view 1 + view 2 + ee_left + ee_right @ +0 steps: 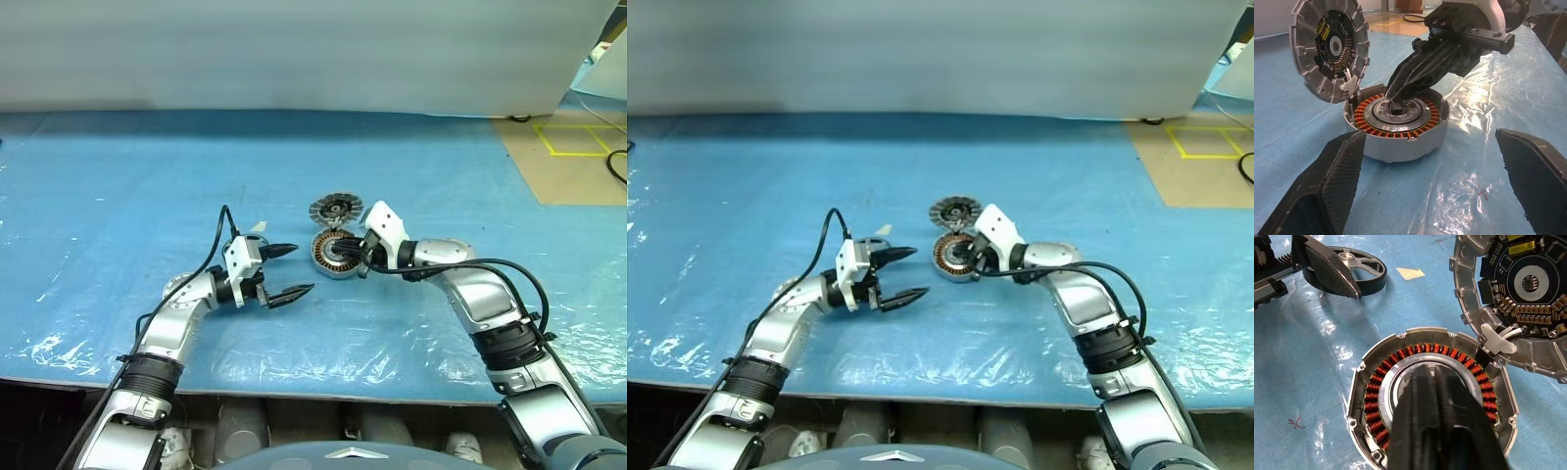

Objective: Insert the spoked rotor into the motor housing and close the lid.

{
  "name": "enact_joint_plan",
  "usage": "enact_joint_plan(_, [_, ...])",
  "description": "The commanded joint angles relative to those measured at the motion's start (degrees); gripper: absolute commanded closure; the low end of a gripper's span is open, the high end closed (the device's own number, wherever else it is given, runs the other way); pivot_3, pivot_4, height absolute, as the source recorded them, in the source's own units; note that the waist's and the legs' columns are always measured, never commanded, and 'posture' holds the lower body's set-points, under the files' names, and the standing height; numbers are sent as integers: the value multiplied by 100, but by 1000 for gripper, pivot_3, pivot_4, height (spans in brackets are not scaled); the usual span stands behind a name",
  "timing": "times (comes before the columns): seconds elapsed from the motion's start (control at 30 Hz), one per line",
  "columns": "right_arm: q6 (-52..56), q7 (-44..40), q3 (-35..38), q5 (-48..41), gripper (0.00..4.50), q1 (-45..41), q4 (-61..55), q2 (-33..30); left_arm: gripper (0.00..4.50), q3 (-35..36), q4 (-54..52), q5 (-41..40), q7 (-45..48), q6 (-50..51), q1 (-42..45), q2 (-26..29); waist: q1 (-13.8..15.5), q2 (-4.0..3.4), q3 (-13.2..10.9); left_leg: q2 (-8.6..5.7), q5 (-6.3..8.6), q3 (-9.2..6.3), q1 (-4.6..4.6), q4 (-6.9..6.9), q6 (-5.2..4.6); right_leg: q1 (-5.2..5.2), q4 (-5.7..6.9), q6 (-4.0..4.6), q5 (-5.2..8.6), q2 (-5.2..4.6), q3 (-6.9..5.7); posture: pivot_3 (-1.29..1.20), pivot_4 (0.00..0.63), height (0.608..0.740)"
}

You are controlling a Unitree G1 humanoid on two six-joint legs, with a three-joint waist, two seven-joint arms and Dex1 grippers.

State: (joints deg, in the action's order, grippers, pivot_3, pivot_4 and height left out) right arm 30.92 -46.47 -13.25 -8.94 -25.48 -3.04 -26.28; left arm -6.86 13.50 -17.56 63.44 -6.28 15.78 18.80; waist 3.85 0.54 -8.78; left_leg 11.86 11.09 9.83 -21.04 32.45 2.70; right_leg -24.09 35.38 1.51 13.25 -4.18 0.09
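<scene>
The motor housing (331, 255) lies on the blue sheet, its ring of copper windings (1376, 396) facing up. My right gripper (345, 257) is shut, and its tips rest in the housing's pale centre (1396, 104). The lid (1327, 49), a ribbed silver disc with a circuit board inside, leans upright against the housing's far side, joined to it by a white wire clip (1496, 340). The spoked rotor (1354, 268), silver spokes in a black rim, lies flat just behind my left gripper. My left gripper (302, 268) stands open and empty, pointing at the housing from a short way off.
A small pale scrap of tape (257, 227) lies on the sheet behind my left gripper. The blue plastic sheet (118, 196) covers most of the table. A brown board with yellow tape lines (573, 147) sits at the far right. A black cable (617, 166) lies at the right edge.
</scene>
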Motion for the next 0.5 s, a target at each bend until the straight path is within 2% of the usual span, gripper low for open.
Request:
enact_joint_plan(0.03, [-130,50,14,30,4478,5,-51,23,0,-4,-97,-9,8,-62,42,12,1,0,0,0,0,0,0,0,0,0,0,0,0,0,0,0,150,740])
enact_joint_plan(0.5, [-559,405,47,362,4478,73,416,40,0,-6,-102,-12,17,-39,42,29,1,0,0,-1,0,0,0,5,0,1,2,0,0,-1,2,0,150,740])
